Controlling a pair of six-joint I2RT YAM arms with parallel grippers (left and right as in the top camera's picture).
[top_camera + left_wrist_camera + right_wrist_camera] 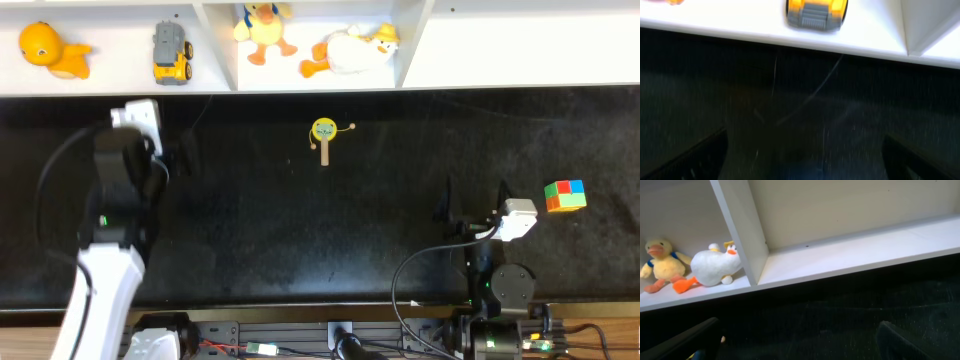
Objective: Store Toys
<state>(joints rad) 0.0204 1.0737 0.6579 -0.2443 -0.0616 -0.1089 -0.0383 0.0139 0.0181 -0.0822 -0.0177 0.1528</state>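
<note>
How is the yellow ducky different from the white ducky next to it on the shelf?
The yellow ducky sits upright; the white ducky lies on its side. The yellow ducky's body is yellow, the white ducky's is white. The white ducky looks rounder than the yellow ducky. Both are soft toys with orange feet, sharing one compartment of the shelf.

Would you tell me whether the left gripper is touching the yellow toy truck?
Apart. The left wrist view shows black tabletop between the left gripper and the yellow toy truck.
</note>
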